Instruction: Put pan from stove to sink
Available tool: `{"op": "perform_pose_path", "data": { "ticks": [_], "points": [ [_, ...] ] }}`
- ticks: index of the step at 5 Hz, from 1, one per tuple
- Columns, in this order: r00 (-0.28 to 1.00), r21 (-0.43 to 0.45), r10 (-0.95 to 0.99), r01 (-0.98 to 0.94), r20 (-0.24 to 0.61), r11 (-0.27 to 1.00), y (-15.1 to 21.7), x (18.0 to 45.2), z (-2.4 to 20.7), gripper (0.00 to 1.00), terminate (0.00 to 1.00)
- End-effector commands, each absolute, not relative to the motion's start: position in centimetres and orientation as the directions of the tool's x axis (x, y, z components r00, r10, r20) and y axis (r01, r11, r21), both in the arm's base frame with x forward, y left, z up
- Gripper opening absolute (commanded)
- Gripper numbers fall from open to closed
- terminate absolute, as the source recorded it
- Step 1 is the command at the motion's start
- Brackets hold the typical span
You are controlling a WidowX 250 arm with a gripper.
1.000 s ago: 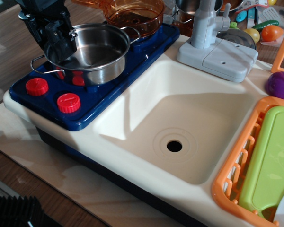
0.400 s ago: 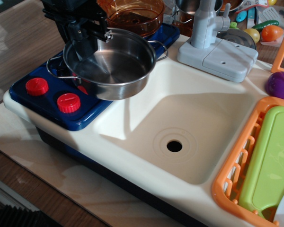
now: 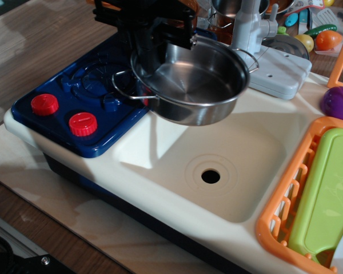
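Sink open; faucet behind.

No legible txt, labels, brands or nos. anywhere, incl. stove, sink, pan.

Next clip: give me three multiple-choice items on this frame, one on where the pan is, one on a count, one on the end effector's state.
1. Where is the pan?
A. Resting on the stove
B. Held above the sink's back left part
C. Lying in the orange rack

2. How many red knobs does the stove show?
A. One
B. Two
C. Four

3. What is the end effector doing?
A. Gripping the pan's rim
B. Hanging open, empty
C. Pressing the faucet

Answers: 1 B, the pan hangs clear above the sink; 2 B, two knobs sit side by side; 3 A, its fingers straddle the rim.
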State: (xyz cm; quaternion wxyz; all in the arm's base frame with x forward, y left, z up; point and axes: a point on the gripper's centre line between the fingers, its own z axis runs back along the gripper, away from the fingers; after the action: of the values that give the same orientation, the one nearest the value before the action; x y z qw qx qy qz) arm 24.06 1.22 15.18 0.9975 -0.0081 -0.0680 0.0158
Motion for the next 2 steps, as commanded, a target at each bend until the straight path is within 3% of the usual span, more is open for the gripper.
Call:
{"op": "perform_pose_path", "data": {
  "ticks": [1, 2],
  "points": [
    [0.972, -0.009, 0.047, -0.046, 0.229, 0.999, 0.0, 24.7, 15.8, 1.0, 0.0],
    [0.961, -0.012, 0.054, -0.053, 0.27, 0.999, -0.4, 24.4, 14.7, 1.0, 0.0]
  ]
}}
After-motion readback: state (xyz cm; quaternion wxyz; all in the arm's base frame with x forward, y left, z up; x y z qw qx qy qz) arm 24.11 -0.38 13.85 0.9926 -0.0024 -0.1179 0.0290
